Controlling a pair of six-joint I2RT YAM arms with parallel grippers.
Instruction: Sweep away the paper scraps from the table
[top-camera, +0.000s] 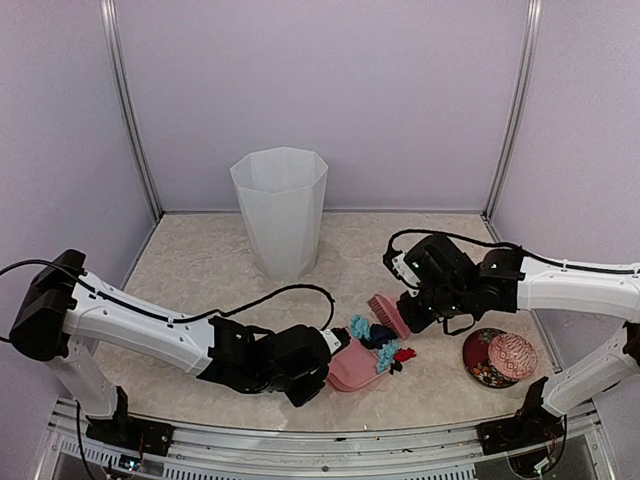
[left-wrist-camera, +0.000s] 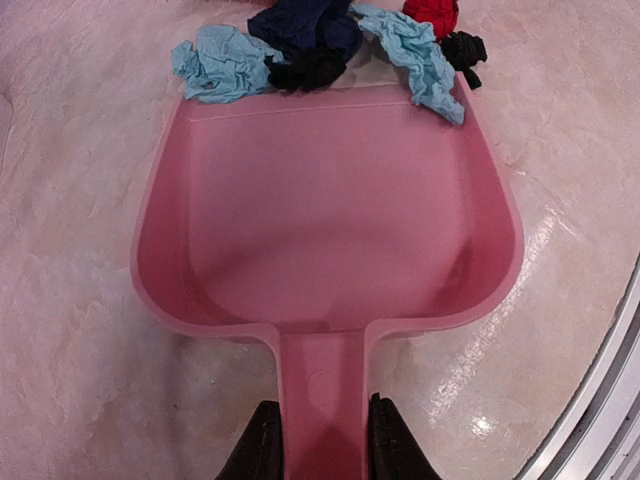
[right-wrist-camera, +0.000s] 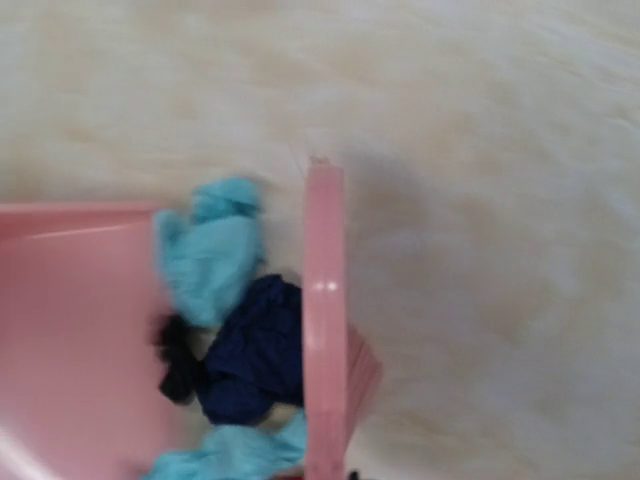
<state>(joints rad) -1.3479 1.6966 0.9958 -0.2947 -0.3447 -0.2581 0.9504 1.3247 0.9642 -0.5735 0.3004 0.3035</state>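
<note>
Sweeping surface: the table is flat and beige, marbled with pale veins, and glossy near its metal front rail.
Paper scraps: the paper scraps are small crumpled, wrinkly bits in teal, navy, black and red. They lie bunched in one clump near the middle of the table, right at the dustpan's open lip, between pan and brush.
Dustpan: the dustpan is smooth pink plastic, shallow, with rounded side walls and a flat narrow handle. It lies on the table with its mouth facing away from the left arm.
Dustpan contents: two teal bits lap over the front edge, and the pan floor behind them is bare pink.
Left gripper: the left gripper is clamped on the dustpan's handle, with a dark finger pressed to each side.
Brush: the brush is pink with a long narrow back, seen edge-on and blurred from the right wrist. It stands on the far side of the clump, against the navy bit.
Right gripper: the right gripper is closed tight on the brush's end. Its fingers do not show in the wrist view.
Bin: the bin is translucent white, faceted, tapering downward and upright at the back. Its contents cannot be made out.
Dish: the dish is round with a red pattern, at the right, and carries a domed pink patterned piece.
</note>
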